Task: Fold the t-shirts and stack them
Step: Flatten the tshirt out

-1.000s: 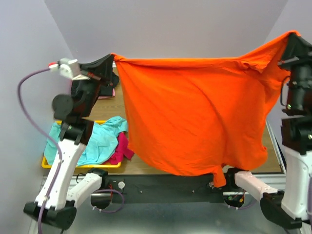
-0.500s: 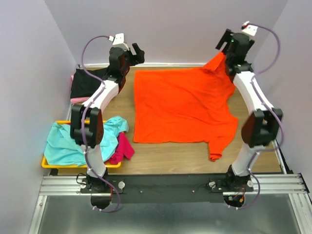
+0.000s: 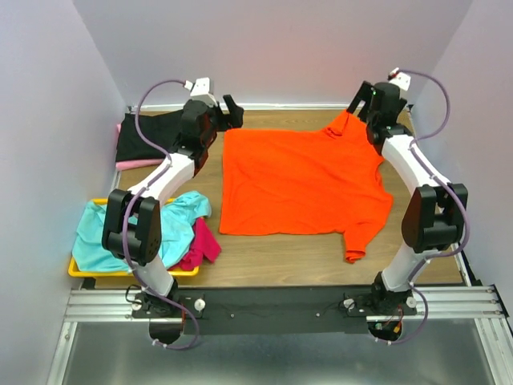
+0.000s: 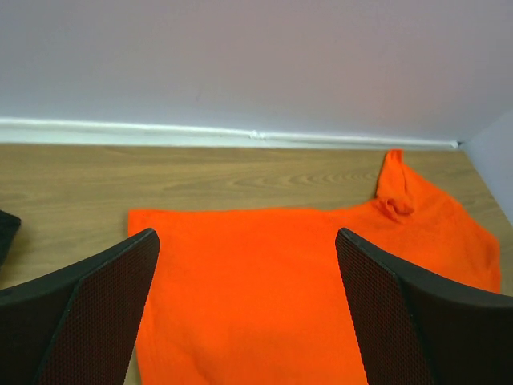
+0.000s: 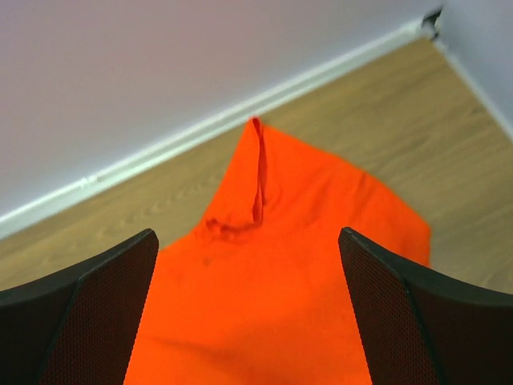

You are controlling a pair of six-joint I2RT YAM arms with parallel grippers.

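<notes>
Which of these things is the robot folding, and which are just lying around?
For the job: orange t-shirt, spread flat on the table.
Just lying about: black t-shirt, far left, over a pale pink t-shirt; teal t-shirt and magenta t-shirt, heaped on the yellow tray; the yellow tray.

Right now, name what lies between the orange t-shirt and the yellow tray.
Top view: teal shirt and magenta shirt spilling off the tray, then bare table beside the orange t-shirt.
</notes>
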